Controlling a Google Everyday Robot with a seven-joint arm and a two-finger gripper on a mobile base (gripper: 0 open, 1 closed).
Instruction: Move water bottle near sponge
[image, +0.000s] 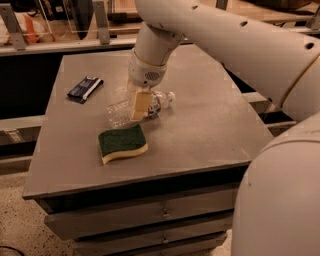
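The water bottle (120, 113), clear ribbed plastic with a white cap (171, 95), lies on its side low over the grey table (210, 125), cap pointing right. My gripper (140, 103) reaches down from above and is opening around the bottle's middle, with one pale finger (140, 105) in front of the label. The sponge (122, 143), dark green on top with a pale yellow body, lies flat just in front of the bottle, a small gap apart.
A flat dark blue wrapped packet (85, 88) lies at the table's back left. My white arm (235, 45) crosses the upper right. The table's front edge runs just below the sponge. Rails and shelving stand behind the table.
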